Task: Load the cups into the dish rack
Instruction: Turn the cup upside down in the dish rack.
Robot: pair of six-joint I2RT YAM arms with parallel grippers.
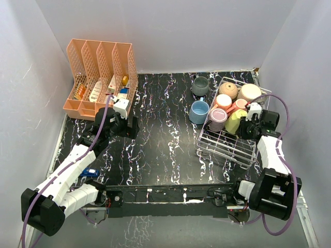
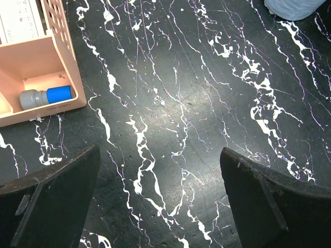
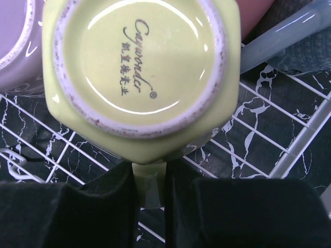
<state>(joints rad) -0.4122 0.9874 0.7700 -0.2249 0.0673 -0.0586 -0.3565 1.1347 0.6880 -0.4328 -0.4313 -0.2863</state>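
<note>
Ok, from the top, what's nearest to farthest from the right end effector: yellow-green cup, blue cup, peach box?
1. Yellow-green ceramic mug, held by the right end effector.
2. Light blue ceramic mug, left of it.
3. Peach plastic slotted organizer, far left.

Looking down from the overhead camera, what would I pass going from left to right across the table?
peach organizer → light blue mug → mauve mug, in the dish rack → yellow-green mug → right gripper, pinching that mug's handle.
</note>
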